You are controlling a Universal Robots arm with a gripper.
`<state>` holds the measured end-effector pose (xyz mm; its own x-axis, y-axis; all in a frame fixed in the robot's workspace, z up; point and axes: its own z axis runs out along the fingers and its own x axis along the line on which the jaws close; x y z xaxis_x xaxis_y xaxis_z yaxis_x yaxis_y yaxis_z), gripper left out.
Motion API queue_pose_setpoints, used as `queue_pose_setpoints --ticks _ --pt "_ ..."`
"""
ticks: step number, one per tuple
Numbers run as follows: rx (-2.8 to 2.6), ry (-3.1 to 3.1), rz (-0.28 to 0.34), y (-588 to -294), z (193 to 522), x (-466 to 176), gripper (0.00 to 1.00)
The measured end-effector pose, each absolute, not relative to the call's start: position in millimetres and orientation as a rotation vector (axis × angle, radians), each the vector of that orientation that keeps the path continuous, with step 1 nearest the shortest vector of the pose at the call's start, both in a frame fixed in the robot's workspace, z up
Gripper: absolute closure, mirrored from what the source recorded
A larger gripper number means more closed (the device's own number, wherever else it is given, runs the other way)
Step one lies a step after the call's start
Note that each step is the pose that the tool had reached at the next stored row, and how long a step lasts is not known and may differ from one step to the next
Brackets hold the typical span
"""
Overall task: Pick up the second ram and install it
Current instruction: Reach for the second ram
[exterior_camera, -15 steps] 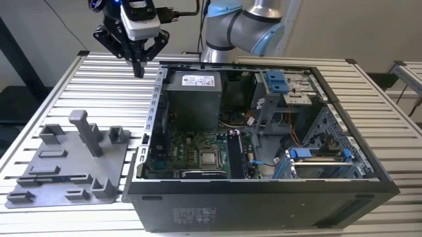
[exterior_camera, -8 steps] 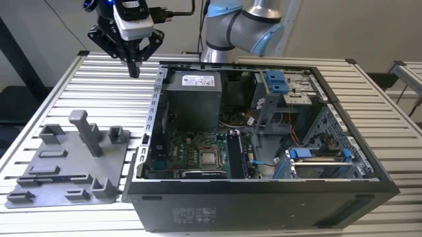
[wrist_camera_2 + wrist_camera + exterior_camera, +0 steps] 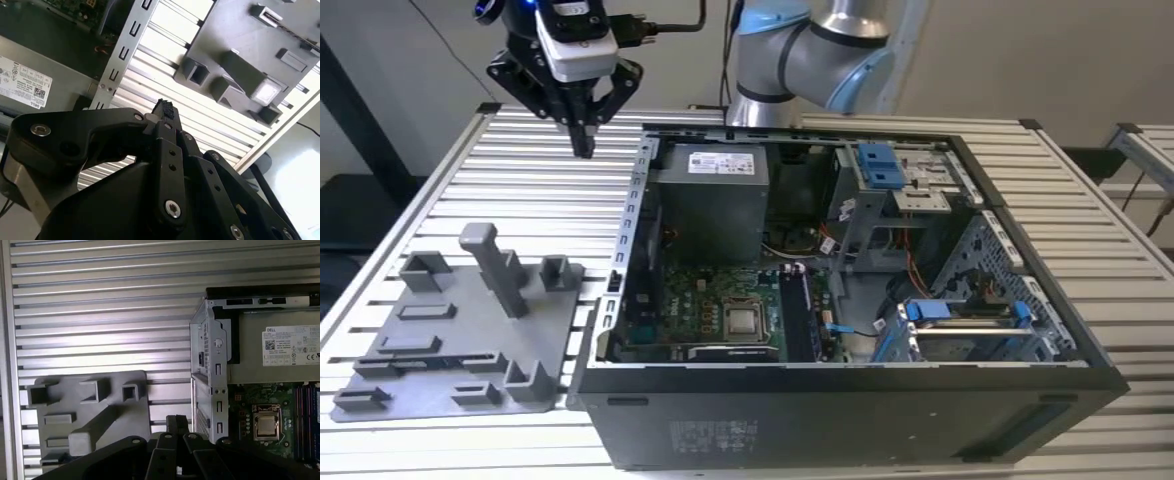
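We see the gripper [image 3: 583, 148] hanging above the slatted table [image 3: 507, 190], at about ten o'clock from the open computer case [image 3: 854, 425] in the exterior view. Its two dark fingers are drawn narrow, the tips meeting in a point, and we make out nothing clamped between them; both wrist views show the same pinched tips [image 3: 162, 106] [image 3: 176, 421]. The grey holder plate [image 3: 460, 310] lies flat on the table at about eight o'clock from the case, just beside its wall, with a tall upright block [image 3: 494, 265] rising from it. The gripper is well apart from the plate, which sits at roughly six o'clock from it. Inside the case we see the grey power supply [image 3: 707, 190] at its far end, the green motherboard [image 3: 700, 300] with the processor socket [image 3: 744, 322], and the dark memory slots [image 3: 798, 310] just at three o'clock of that socket. We cannot pick out the second ram for certain, neither in the plate's slots nor on the board.
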<state>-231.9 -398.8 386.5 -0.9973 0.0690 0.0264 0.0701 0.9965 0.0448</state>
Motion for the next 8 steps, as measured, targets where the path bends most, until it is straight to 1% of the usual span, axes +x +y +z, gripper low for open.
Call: queue_pose_setpoints --ticks 8 --pt "-0.109 -3.114 -0.071 -398.8 386.3 -242.2 0.89"
